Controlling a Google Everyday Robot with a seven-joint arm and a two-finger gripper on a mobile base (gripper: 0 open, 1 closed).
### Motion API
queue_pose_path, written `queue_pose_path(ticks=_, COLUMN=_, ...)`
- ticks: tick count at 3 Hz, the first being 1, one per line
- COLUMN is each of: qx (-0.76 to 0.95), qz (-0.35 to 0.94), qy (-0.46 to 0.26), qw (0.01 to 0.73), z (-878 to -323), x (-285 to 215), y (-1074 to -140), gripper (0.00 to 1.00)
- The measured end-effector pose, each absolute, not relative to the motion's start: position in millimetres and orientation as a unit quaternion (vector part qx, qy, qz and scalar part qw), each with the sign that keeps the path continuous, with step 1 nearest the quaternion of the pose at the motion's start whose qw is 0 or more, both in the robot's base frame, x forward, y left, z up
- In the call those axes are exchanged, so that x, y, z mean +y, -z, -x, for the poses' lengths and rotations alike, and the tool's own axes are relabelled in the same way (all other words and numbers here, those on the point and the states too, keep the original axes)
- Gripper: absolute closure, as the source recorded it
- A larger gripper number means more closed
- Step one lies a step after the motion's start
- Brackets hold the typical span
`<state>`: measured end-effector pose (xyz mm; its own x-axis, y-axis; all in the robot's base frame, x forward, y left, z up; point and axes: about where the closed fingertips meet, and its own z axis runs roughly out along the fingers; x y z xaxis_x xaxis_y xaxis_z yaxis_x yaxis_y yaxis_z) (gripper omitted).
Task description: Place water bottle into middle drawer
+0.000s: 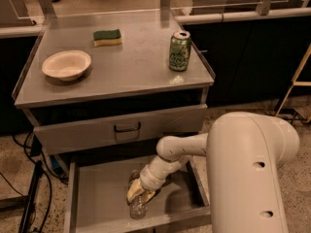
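Observation:
The water bottle (138,208) is small, clear and ribbed. It lies low inside the open drawer (97,204), a shallow grey metal tray at the bottom of the cabinet. My gripper (138,192) reaches down into the drawer from the right, at the end of the white arm (180,152). It is opening around the bottle's middle, and the bottle's ends show above and below it. The bottle is at or just above the drawer's bottom, near the front edge.
The closed drawer above has a black handle (127,127). On the cabinet top stand a green can (180,51), a green and yellow sponge (107,37) and a white bowl (66,64). Cables (34,193) lie on the floor at the left.

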<state>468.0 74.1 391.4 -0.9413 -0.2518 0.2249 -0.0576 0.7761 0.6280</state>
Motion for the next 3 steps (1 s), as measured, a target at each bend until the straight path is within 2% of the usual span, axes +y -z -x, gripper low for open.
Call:
queue_pose_path(ticks=1, qx=-0.930, qz=-0.083, qy=0.324, qw=0.150, z=-468.0, x=74.2, y=-391.4, gripper=0.60)
queue_pose_path(ticks=2, qx=-0.930, qz=-0.083, qy=0.324, qw=0.150, z=-468.0, x=74.2, y=-391.4, gripper=0.29)
queue_pose_path(ticks=3, qx=-0.930, qz=-0.083, qy=0.324, qw=0.150, z=-467.9, x=74.2, y=-391.4, gripper=0.05)
